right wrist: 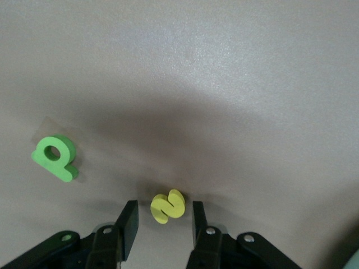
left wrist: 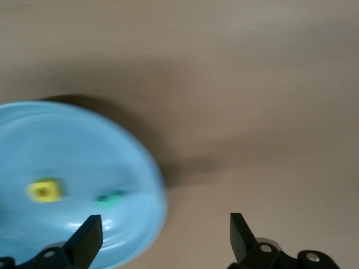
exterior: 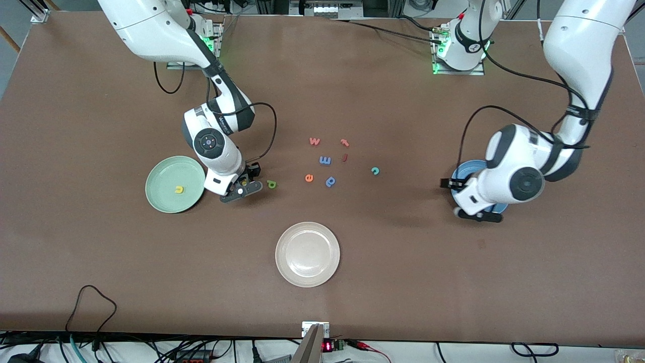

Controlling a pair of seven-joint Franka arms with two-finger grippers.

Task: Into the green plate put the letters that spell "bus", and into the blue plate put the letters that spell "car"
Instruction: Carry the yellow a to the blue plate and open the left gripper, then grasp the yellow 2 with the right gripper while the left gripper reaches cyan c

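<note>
While the right gripper (exterior: pixel 244 185) sits low on the brown table (exterior: pixel 101 262) just beside the round pale mint-green plate (exterior: pixel 166 201), its two fingers (right wrist: pixel 128 224) are straddling the little yellow foam s (right wrist: pixel 168 206). There's a sliver of gap on both sides, so it's bracketing the letter but not pinching it; the s looks flat on the tabletop. Right next to it, toward the middle of the table, lies the small green foam p (exterior: pixel 271 184), also flat and untouched. The yellow foam u (exterior: pixel 178 189) is already inside the green plate.

Over at the left arm's end, the left gripper (exterior: pixel 476 214) is above the round sky-blue plate (exterior: pixel 468 169), at the rim nearer the middle of the table. Its fingers (left wrist: pixel 90 238) are spread wide with nothing between them. In the left wrist view you can see the squarish yellow foam a (left wrist: pixel 45 190) and a small teal foam letter (left wrist: pixel 110 198) lying in the blue plate, a bit apart from each other. That teal one is blurry, so I can't read its shape.

A teal foam c (exterior: pixel 375 171) lies on the table between the middle cluster and the blue plate. That cluster holds the other small foam letters: orange w (exterior: pixel 314 141), red t (exterior: pixel 344 142), blue m (exterior: pixel 325 160), orange e (exterior: pixel 309 177), blue p-shaped one (exterior: pixel 330 181).

A round white plate (exterior: pixel 307 254) sits nearer the front camera than the letters.
</note>
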